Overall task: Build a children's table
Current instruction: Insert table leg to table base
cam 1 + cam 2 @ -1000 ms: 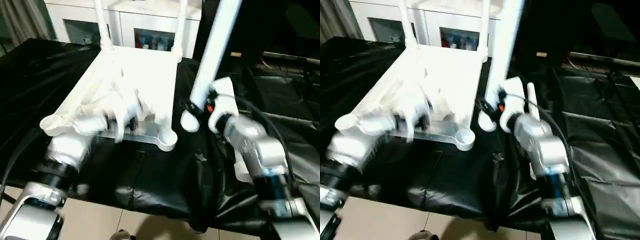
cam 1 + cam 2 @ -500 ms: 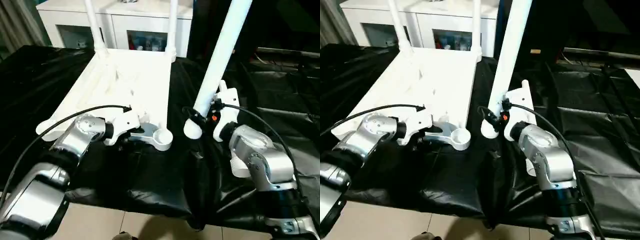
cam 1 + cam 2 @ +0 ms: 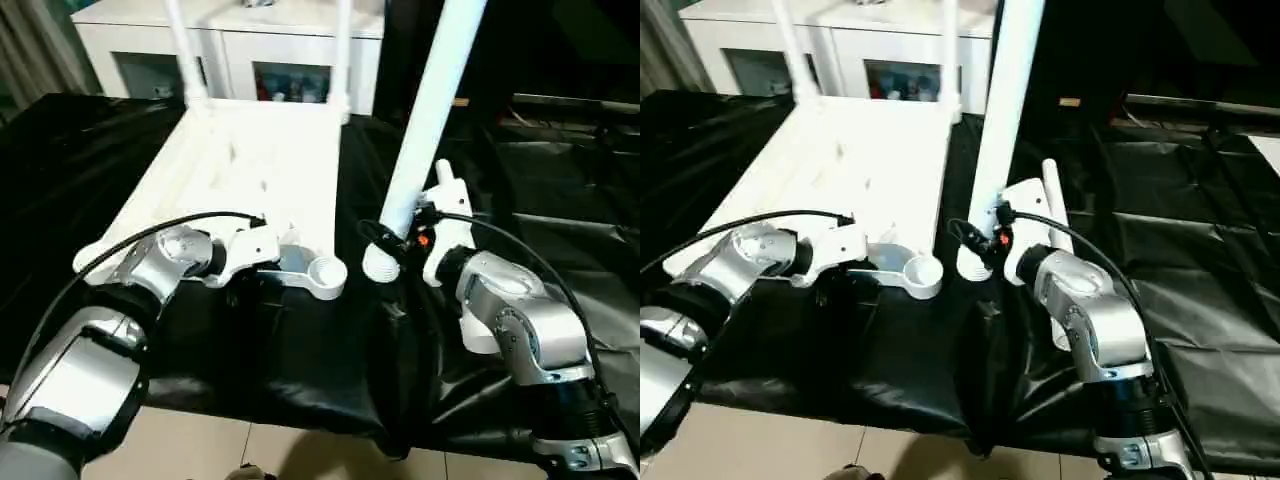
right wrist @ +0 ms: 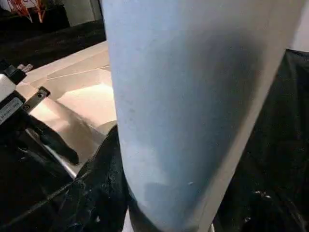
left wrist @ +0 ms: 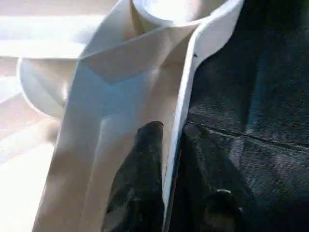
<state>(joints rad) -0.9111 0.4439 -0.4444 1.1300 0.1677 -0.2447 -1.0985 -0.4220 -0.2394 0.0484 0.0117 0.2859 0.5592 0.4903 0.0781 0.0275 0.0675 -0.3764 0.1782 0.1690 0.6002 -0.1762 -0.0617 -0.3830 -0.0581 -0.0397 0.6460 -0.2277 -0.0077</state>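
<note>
The tabletop lies upside down at centre frame, two legs already standing in its far sockets. The left gripper is clamped on its near rim beside the empty socket. The right gripper grips a third leg, upright, just right of that socket. Next, I judge, the leg's rounded end must shift left and drop squarely in.

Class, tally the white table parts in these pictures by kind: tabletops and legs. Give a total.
Tabletop: 1
Legs: 4, two standing in the far corner sockets, one held by the right gripper, one lying on the table to the right
Total: 5
</note>
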